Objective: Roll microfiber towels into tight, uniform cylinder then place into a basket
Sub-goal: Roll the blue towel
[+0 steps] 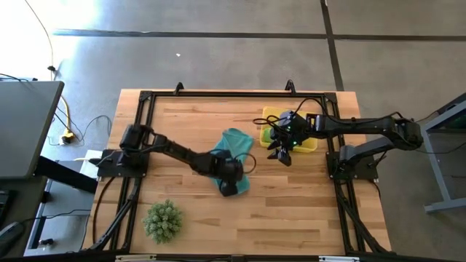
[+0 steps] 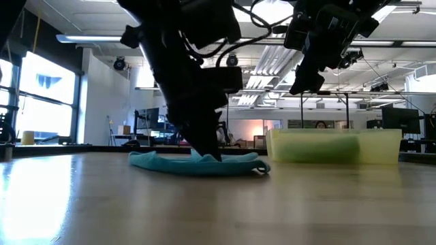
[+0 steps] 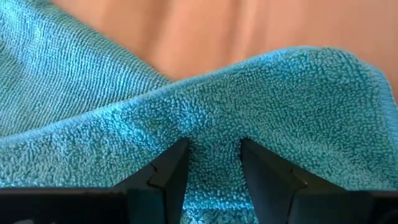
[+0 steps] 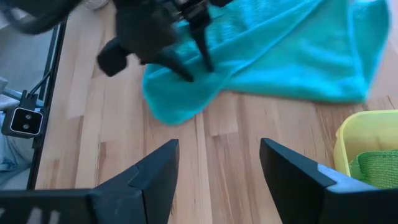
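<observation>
A teal-blue towel (image 1: 234, 142) lies crumpled on the middle of the wooden table; it also shows in the low view (image 2: 184, 163). My left gripper (image 1: 229, 185) stands on the towel's near end, part open. My right gripper (image 1: 280, 153) is open and empty. It hangs above the table between the towel and the yellow basket (image 1: 271, 114), clear of both. A lime-green towel (image 2: 317, 146) lies in the basket (image 2: 381, 146); it also shows in the right wrist view (image 4: 376, 165). The second lime-green towel cannot be made out. My left gripper (image 3: 214, 162) touches the teal towel (image 3: 214, 134) with its two fingers apart, near the towel's near end (image 4: 180, 93). The fingers (image 2: 211, 153) point down from above. The towel lies on the table all round the fingers, slack.
A spiky green ball plant (image 1: 162, 220) stands near the table's near left corner. A black frame (image 1: 218, 93) runs along the table's edges. Bare wood shows on the table's near right part (image 1: 291, 211).
</observation>
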Motion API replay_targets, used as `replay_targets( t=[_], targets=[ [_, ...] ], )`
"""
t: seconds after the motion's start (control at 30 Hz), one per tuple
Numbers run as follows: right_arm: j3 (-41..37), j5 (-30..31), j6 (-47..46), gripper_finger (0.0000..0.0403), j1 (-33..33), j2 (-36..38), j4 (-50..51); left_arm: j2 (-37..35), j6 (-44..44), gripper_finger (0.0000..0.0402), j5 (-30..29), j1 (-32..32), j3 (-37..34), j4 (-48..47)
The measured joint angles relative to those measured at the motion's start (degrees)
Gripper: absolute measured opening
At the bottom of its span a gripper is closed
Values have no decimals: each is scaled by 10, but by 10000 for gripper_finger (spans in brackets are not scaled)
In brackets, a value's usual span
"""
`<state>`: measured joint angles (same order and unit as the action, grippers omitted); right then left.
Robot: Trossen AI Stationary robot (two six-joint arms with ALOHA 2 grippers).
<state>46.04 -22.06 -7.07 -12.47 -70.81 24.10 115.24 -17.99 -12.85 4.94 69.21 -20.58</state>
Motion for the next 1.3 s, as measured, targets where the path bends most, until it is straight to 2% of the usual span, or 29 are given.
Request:
replay_targets(
  t=[0.1, 0.4, 0.8, 1.0, 1.3],
  targets=[
    [0, 0, 0, 215, 0, 0, 0, 0, 1, 140, 8, 25, 0, 6],
    [0, 0, 0, 215, 0, 0, 0, -1, 5, 140, 96, 67, 0, 14],
    [0, 0, 0, 215, 0, 0, 0, -40, 32, 140, 80, 94, 37, 5],
    [0, 1, 0, 215, 0, 0, -4, -40, 8, 140, 79, 103, 40, 0],
    [0, 1, -45, 215, 0, 0, -112, -40, 3, 140, 89, 105, 40, -78]
  ],
)
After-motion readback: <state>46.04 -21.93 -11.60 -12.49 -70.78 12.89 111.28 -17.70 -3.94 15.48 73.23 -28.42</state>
